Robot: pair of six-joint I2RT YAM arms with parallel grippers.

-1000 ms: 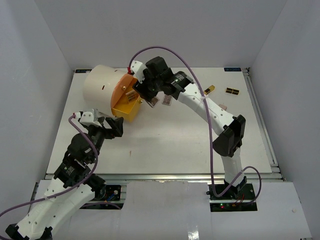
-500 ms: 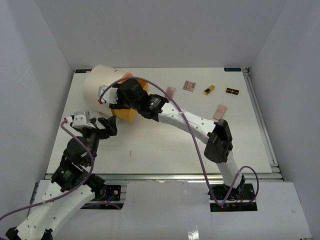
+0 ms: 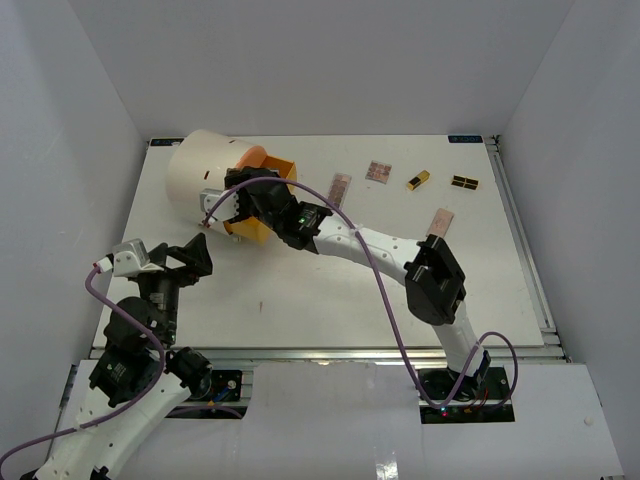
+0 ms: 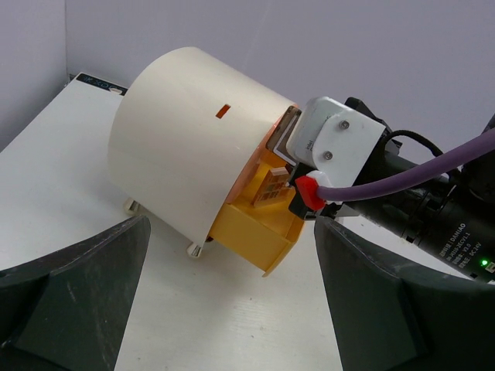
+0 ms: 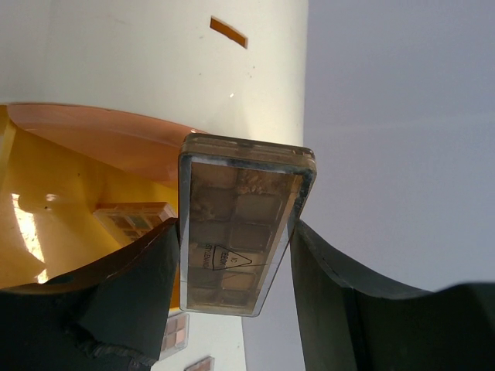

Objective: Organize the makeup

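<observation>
White table [image 3: 330, 290]; right pincer [image 5: 234, 259] clamps palette [image 5: 246, 209], partly hiding drawer [image 4: 251, 228].

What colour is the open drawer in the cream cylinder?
Yellow-orange, with a more orange front panel; the drawer shows best in the left wrist view.

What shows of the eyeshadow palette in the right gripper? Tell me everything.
The eyeshadow palette is a flat rectangle with rounded corners, a clear-looking frame and a grid of brownish squares, one bearing a triangle mark. The right gripper clamps its two long edges. It is held at the open yellow drawer, where another palette lies.
</observation>
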